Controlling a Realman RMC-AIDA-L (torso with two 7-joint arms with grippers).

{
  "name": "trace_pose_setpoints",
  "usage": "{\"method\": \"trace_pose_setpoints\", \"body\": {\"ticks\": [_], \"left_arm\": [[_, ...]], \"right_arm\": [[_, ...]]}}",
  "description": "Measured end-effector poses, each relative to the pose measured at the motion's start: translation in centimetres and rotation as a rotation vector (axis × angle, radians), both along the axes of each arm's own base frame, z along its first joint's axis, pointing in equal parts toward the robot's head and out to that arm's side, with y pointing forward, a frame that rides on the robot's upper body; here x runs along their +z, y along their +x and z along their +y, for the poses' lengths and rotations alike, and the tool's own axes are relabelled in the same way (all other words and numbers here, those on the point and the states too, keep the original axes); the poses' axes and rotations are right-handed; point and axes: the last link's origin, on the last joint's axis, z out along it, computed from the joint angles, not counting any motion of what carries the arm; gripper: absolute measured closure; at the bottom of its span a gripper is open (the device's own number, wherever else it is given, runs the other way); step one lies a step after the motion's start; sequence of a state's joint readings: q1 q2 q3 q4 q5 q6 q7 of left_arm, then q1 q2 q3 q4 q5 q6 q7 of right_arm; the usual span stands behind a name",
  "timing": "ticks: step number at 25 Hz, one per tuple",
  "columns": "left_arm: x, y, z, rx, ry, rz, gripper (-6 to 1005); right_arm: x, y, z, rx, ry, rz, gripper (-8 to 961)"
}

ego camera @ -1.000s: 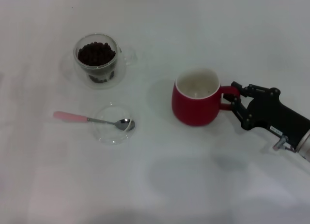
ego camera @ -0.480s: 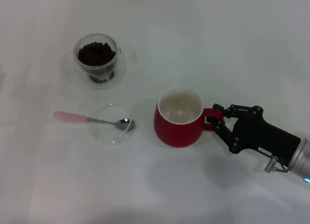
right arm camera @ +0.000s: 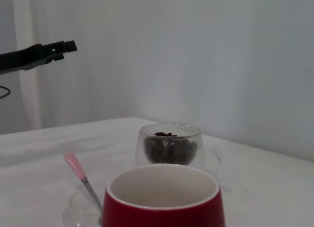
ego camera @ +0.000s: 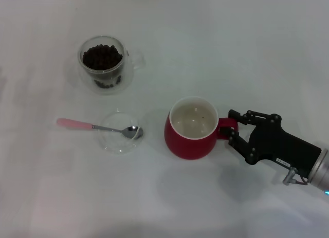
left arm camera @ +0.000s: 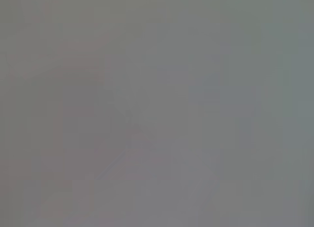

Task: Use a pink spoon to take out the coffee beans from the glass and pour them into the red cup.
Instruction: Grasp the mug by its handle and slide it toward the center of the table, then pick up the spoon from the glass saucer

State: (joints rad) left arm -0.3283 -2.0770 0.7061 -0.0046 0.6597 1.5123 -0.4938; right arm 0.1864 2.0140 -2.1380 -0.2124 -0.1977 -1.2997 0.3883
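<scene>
Head view: right tool (ego camera: 232, 131) at lower right, fingers clamped on the red cup's (ego camera: 191, 138) handle, cup centre frame on the white surface (ego camera: 231, 53). Glass (ego camera: 103, 63) with beans (ego camera: 102, 56) upper left. Spoon (ego camera: 97, 127) lies across a clear dish (ego camera: 119, 131), left of cup.

Left wrist view: blank grey.

Right wrist view: cup (right arm camera: 164, 200) rim at bottom, glass (right arm camera: 170, 146) beyond it, spoon (right arm camera: 81, 177) lower left.

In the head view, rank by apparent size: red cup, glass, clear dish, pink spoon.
1. red cup, held at its handle by the right gripper
2. glass
3. clear dish
The pink spoon is longest but thinnest, so it is not ranked.
</scene>
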Motion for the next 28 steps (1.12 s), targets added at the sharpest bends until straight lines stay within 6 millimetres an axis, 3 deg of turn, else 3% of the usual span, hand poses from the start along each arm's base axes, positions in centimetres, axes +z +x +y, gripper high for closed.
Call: {"method": "trace_pose_setpoints", "body": {"ticks": [6, 16, 19, 24, 28], "left_arm": [[0.0, 0.1, 0.1, -0.005, -0.001, 0.0, 170], [0.2, 0.2, 0.3, -0.009, 0.004, 0.006, 169], [0.2, 0.0, 0.0, -0.008, 0.006, 0.001, 169], [-0.2, 0.4, -1.2, -0.054, -0.014, -0.075, 169], [-1.4, 0.9, -2.0, -0.106, -0.102, -0.252, 169]], "right_arm": [[0.0, 0.2, -0.2, -0.003, -0.005, -0.004, 571], [1.4, 0.5, -2.2, 0.011, 0.0, 0.069, 470], [2.1, 0.6, -2.7, 0.02, 0.012, 0.095, 365], [4.2, 0.8, -3.4, 0.041, 0.076, 0.151, 155], [7.5, 0.7, -3.2, 0.102, 0.172, 0.201, 155]]}}
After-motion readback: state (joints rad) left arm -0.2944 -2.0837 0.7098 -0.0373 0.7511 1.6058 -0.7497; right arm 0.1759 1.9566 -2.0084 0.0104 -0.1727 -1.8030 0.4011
